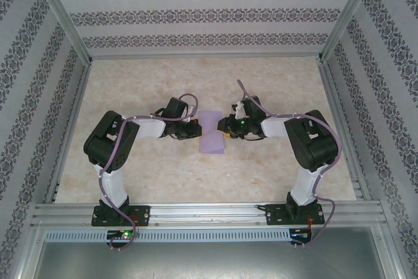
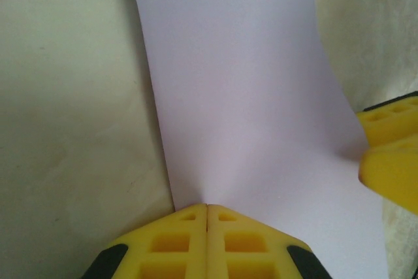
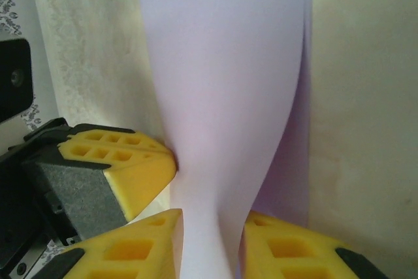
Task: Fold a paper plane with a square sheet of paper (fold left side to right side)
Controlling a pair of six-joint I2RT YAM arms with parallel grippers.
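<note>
The lavender square sheet of paper (image 1: 211, 136) lies mid-table between both grippers. My left gripper (image 1: 196, 131) is shut, its yellow tips (image 2: 207, 208) pressed together against the sheet's (image 2: 248, 96) near edge, where faint creases fan out. I cannot tell whether any paper is caught between them. My right gripper (image 1: 226, 127) is closing on the sheet (image 3: 222, 96), which narrows to a curled waist between its fingers (image 3: 212, 246). A lower layer of paper shows in shadow on the right. The left gripper's tip (image 3: 140, 168) touches that waist from the left.
The tabletop (image 1: 163, 174) is pale marbled beige, bordered by metal rails and patterned walls (image 1: 196, 14). Both arm bases (image 1: 121, 212) stand at the near edge. In the left wrist view, the right gripper's yellow finger (image 2: 392, 155) rests at the paper's right edge.
</note>
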